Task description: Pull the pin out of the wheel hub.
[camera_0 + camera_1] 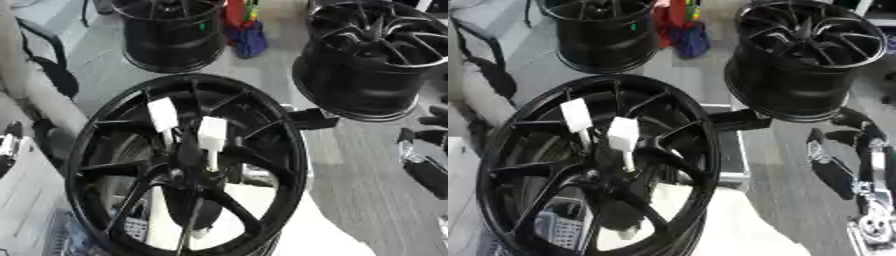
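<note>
A large black multi-spoke wheel hub (188,167) fills the near centre of both views, its face turned up toward the camera. Two pins stand in the hub's centre region: the left pin (163,116) and the right pin (212,136), each with a white rectangular head on a slim pale shank running down toward the spokes. The two heads are side by side, near each other but apart, the left one set slightly higher in the view.

The right robot hand (859,150) shows at the right edge of the right eye view, black with silver parts, well apart from the hub and pins. Its fingers appear to hold nothing; whether they are straight or curled cannot be told. The left robot hand (9,147) is only partly visible at the left edge; its state cannot be told.

Beyond, on the grey floor (367,200), stand two further black wheels: far left wheel (171,32) and far right wheel (376,57). A blue bag (249,40) lies between them.
</note>
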`<state>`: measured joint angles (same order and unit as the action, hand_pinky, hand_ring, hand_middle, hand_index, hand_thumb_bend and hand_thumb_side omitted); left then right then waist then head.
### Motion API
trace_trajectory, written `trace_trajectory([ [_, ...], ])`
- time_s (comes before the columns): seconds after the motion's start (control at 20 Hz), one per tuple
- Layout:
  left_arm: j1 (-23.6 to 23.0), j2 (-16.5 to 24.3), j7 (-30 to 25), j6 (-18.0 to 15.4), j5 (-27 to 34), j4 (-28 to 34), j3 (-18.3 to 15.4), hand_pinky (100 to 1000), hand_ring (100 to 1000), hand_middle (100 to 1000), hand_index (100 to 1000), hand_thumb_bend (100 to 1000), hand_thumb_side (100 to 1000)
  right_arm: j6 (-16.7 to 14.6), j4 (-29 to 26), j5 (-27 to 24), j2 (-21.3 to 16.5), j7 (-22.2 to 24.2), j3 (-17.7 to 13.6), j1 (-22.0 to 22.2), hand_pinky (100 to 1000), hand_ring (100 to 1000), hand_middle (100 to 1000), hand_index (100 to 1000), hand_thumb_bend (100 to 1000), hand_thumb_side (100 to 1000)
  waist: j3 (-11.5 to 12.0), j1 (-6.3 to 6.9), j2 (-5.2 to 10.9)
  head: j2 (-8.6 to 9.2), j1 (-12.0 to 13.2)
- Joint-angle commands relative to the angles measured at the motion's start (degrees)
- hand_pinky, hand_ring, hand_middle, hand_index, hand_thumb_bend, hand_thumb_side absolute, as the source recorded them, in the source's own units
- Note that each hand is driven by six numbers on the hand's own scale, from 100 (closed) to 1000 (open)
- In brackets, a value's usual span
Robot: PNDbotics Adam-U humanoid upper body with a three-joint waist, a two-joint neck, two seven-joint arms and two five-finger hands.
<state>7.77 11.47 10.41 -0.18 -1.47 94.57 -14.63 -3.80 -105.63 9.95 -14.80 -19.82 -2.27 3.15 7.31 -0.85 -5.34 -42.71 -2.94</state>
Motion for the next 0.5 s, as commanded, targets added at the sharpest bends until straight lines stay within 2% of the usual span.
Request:
trace_trajectory([
  [0.05,0.68,0.56,-0.2,-0.12,0.31,0.98,0.21,600,539,635,735,445,218,-0.45,0.03,-0.95,-0.05,0.83,0.54,-0.81,732,612,668,820,194,100,-0.1,0.13,0.39,0.08,0.11],
  [0.5,0.64,0.32,-0.3,-0.12,0.27,0.77,0.35,599,539,635,735,444,216,-0.49,0.3,-0.93,0.2,2.2,1.45,-1.13,733,607,665,820,192,108,-0.28,0.12,0.26,-0.25,-0.03],
])
